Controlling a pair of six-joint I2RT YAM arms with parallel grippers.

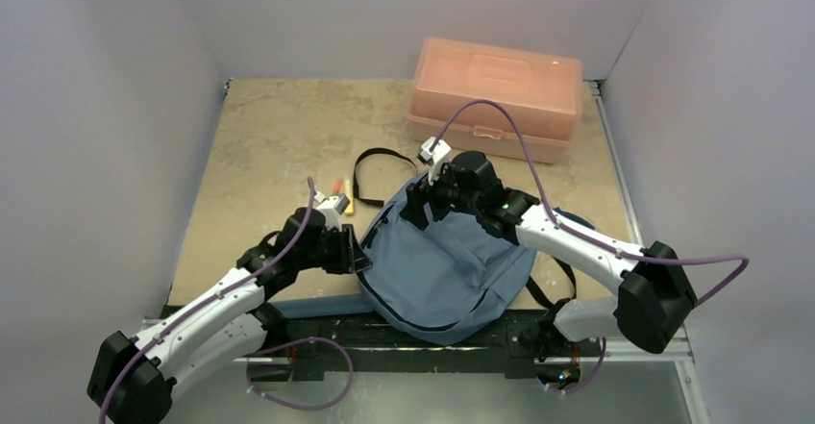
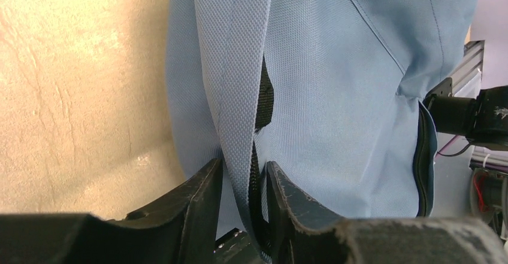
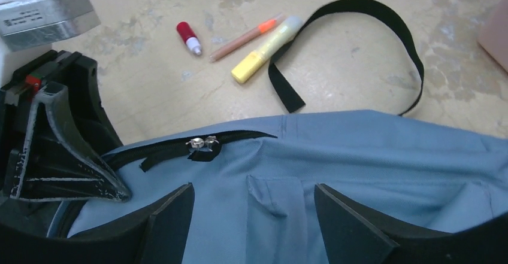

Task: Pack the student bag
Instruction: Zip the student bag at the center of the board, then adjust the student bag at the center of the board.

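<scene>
The student bag (image 1: 442,261), blue-grey fabric, lies flat at the table's near edge between my arms. My left gripper (image 1: 360,256) is at its left side, part open around a wide blue shoulder strap (image 2: 233,66) backed with black webbing; the strap runs between the jaws (image 2: 244,180). My right gripper (image 1: 423,208) hovers open over the bag's top end (image 3: 359,150), its jaws (image 3: 254,201) astride a small fabric loop. Two metal zipper pulls (image 3: 202,142) sit together on the dark zipper just left of it.
A salmon-pink plastic box (image 1: 497,97) stands closed at the back. A yellow highlighter (image 3: 266,49), an orange pen (image 3: 245,36) and a small red-capped item (image 3: 189,38) lie on the table beyond the bag. A black strap loop (image 3: 359,48) lies beside them.
</scene>
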